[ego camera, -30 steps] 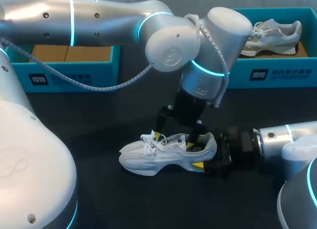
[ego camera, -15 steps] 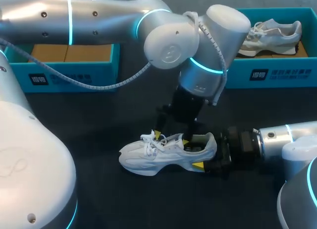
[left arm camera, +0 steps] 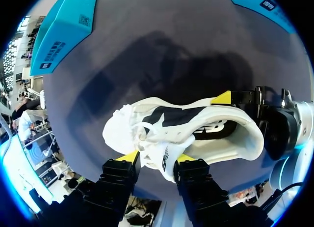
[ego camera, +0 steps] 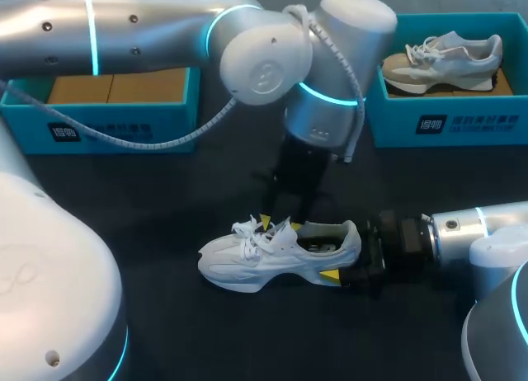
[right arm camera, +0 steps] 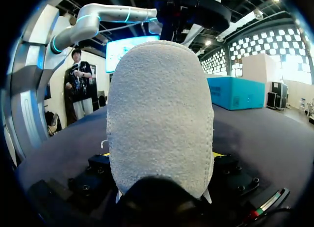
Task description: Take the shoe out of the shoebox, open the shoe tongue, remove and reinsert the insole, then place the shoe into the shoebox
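Left hand (left arm camera: 157,158) on tongue (left arm camera: 165,164), shoeboxes (ego camera: 124,130) behind

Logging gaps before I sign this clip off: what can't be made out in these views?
Insole's front part: tongue covers it in the left wrist view; too dark and small in the head view's shoe opening.
Right claw tips: heel fills the right wrist view.
Left box's far part: left arm covers it, head view.
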Motion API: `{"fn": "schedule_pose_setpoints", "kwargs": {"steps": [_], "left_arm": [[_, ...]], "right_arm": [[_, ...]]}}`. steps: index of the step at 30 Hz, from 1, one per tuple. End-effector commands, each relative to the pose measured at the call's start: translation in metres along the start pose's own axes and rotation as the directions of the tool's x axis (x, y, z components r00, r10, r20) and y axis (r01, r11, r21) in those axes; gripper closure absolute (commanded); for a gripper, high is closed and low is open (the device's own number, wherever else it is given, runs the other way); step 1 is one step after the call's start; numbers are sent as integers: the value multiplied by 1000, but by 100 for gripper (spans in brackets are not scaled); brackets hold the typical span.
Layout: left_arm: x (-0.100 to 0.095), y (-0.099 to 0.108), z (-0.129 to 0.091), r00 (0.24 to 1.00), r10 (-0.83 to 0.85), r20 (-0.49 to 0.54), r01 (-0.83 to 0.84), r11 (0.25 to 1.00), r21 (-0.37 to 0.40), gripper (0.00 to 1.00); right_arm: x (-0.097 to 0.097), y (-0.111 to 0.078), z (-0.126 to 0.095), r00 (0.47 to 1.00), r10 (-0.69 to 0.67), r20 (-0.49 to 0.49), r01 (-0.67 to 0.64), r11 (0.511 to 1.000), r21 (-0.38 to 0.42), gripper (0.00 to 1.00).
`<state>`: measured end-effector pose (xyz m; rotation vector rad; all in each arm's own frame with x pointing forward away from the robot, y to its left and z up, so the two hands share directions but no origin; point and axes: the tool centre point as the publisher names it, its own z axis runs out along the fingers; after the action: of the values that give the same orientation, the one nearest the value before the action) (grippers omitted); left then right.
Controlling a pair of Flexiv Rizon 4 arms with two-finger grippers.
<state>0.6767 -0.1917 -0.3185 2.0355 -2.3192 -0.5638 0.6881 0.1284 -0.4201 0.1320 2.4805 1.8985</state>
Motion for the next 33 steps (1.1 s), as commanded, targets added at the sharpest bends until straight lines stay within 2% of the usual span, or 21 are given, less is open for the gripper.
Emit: {"fn": "schedule_pose_setpoints", "kwargs": {"steps": [1, 2, 4, 9, 14, 22, 30, 33], "left_arm": [[-7, 0, 2, 999, 4, -40, -5, 1000, -6, 65], [-8, 1, 3, 999, 11, -50, -12, 1000, -10, 69], [-8, 3, 4, 998, 15, -58, -16, 1000, -13, 85], [-8, 4, 6, 995, 30, -95, -33, 999, -34, 100], [-10, 7, 6, 987, 45, -154, -52, 998, -41, 100], [-25, 12, 0, 963, 66, -262, -77, 996, -34, 100], [-44, 15, -8, 937, 1, -349, -1, 1000, 0, 100], [-50, 14, -5, 929, -28, -370, 25, 1000, -15, 100]], "right_arm": [[0, 0, 0, 1000, 1, 0, -1, 1000, 5, 100], [0, 0, 0, 1000, 1, 0, -1, 1000, 5, 100], [0, 0, 0, 1000, 1, 0, -1, 1000, 5, 100], [0, 0, 0, 1000, 1, 0, -1, 1000, 5, 100], [0, 0, 0, 1000, 1, 0, -1, 1000, 5, 100], [0, 0, 0, 1000, 1, 0, -1, 1000, 5, 100], [0, 0, 0, 1000, 1, 0, -1, 1000, 5, 100], [0, 0, 0, 1000, 1, 0, -1, 1000, 5, 100]]}}
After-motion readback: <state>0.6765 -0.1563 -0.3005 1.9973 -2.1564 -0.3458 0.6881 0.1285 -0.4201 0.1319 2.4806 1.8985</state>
